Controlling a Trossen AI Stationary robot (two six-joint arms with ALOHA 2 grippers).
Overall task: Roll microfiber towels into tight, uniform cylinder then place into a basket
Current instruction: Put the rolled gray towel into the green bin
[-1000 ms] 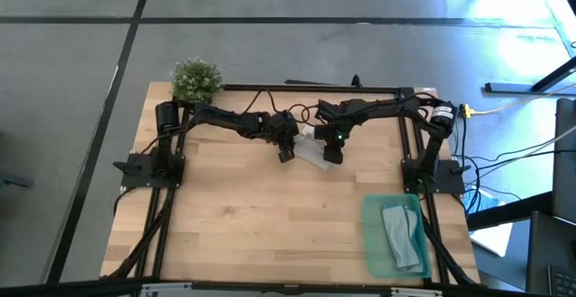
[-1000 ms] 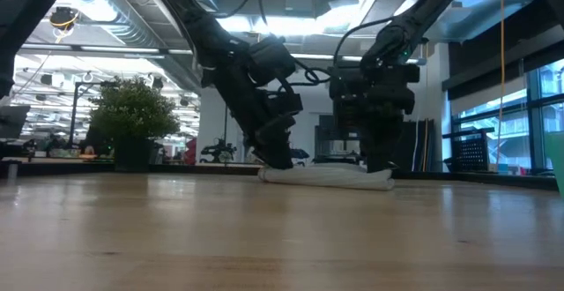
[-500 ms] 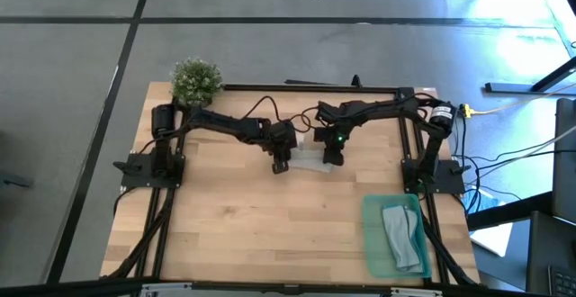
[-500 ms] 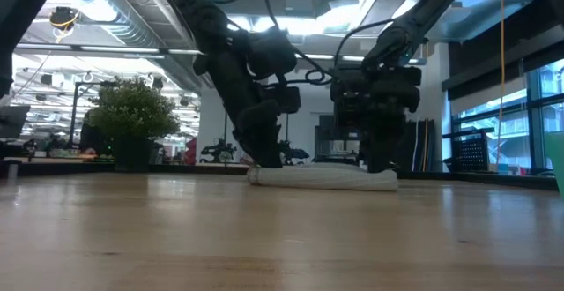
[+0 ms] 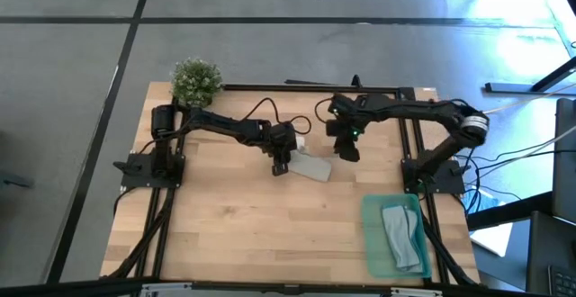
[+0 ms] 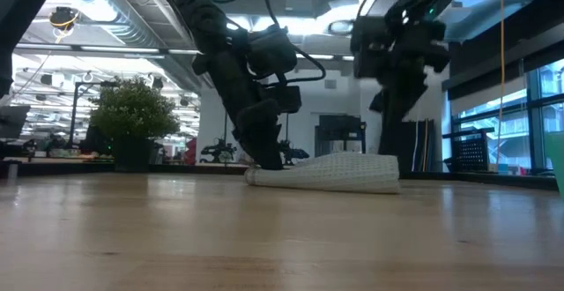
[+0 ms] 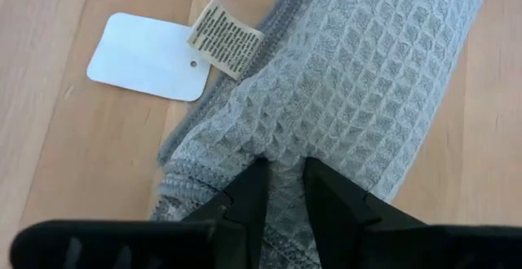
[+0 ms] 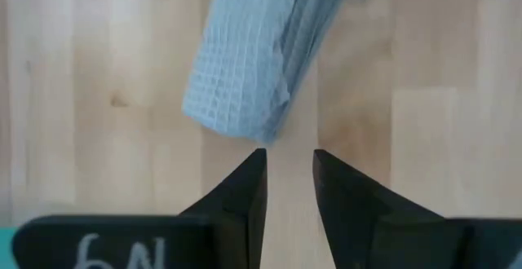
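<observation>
Near the middle of the wooden table point(image 5: 234, 216), toward its far half, lies the rolled grey towel point(image 5: 310, 166), a short waffle-weave cylinder resting flat on the boards. Its woven care label point(image 7: 225, 27) and a white paper tag point(image 7: 147, 56) lie at one end of the roll, the tag flat on the wood just beside the cloth.

The left gripper point(image 5: 281, 165) stands at that same end of the roll. In the left wrist view its two dark fingers point(image 7: 245, 200) are drawn close together with a fold of the grey cloth pinched between their tips, so the gripper is clamped on the towel. The low view shows this arm reaching down to table level at the roll's end.

The right gripper point(image 5: 347, 151) hangs above the table, near the other end of the roll and clear of it. In the right wrist view its fingers point(image 8: 245, 189) stand slightly parted with only bare wood between them, grasping nothing; the end of the roll lies just beyond the tips.

Well apart from both grippers, at the table's near right corner, sits the green basket point(image 5: 371, 234), holding a second towel point(image 5: 401, 234), pale blue-grey and loosely rolled. A small bushy plant point(image 5: 196, 79) stands at the far left corner.
</observation>
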